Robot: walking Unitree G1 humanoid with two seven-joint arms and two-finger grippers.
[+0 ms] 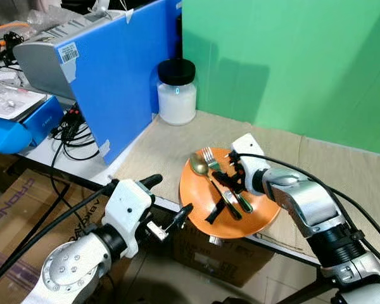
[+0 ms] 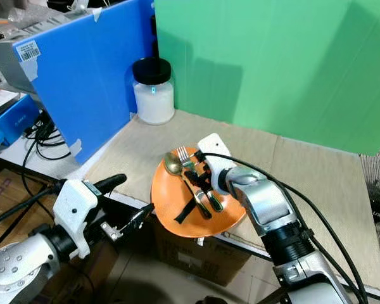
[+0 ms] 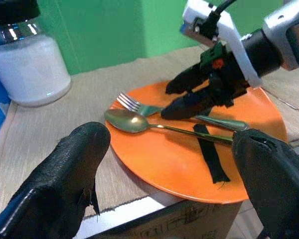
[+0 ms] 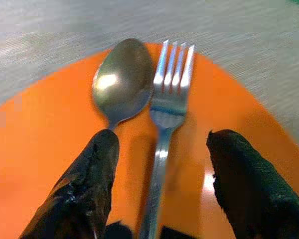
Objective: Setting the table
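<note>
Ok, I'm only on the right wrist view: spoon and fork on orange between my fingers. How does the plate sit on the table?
Observer: The orange plate overhangs the table's near edge, above a cardboard box.
Operator: Where's the other arm?
Observer: The left gripper hovers open off the table edge, just left of the plate, pointing at it.
Operator: Anything else on the plate?
Observer: A black strip lies across it under the spoon handle, nearer the edge than the right gripper, which straddles the fork handle.
Operator: Other things on the table?
Observer: A white jar with a black lid, at the back by the blue board.
</note>
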